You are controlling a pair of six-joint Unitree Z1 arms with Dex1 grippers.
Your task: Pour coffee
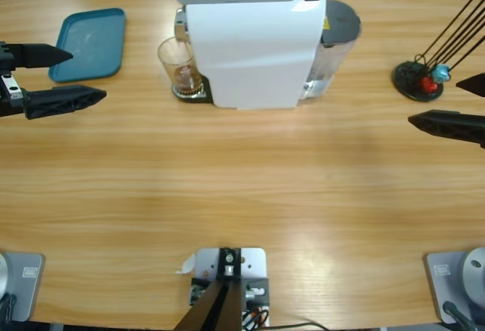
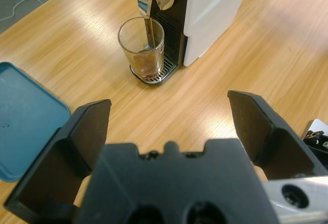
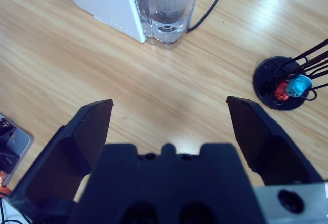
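A boxy white plastic coffee machine [image 1: 250,43] with a glossy shell, a chromed spout and a clear, ribbed water tank [image 3: 165,6] at its back stands near the far edge of the long wooden table [image 1: 242,187], whose pale, straight-grained top has a soft sheen. Under the spout, on the machine's small black drip grid, sits a small clear drinking glass [image 2: 142,47], upright and slightly flared. The coffee [image 2: 145,65] is a shallow dark brown layer in the bottom of that glass, with a thin brown stream running down into it from the spout. To the glass's left lies a flat teal plastic tray [image 1: 89,44] with rounded corners and a raised rim. At the table's right end stands a round black base with thin black wire rods [image 1: 424,77], holding a red capsule and a blue one. The left gripper [image 1: 68,76] hovers spread wide and empty beside the tray; the right gripper [image 1: 447,104] hovers likewise spread and empty, near the rod stand. A black cable [image 3: 210,6] trails behind the tank.
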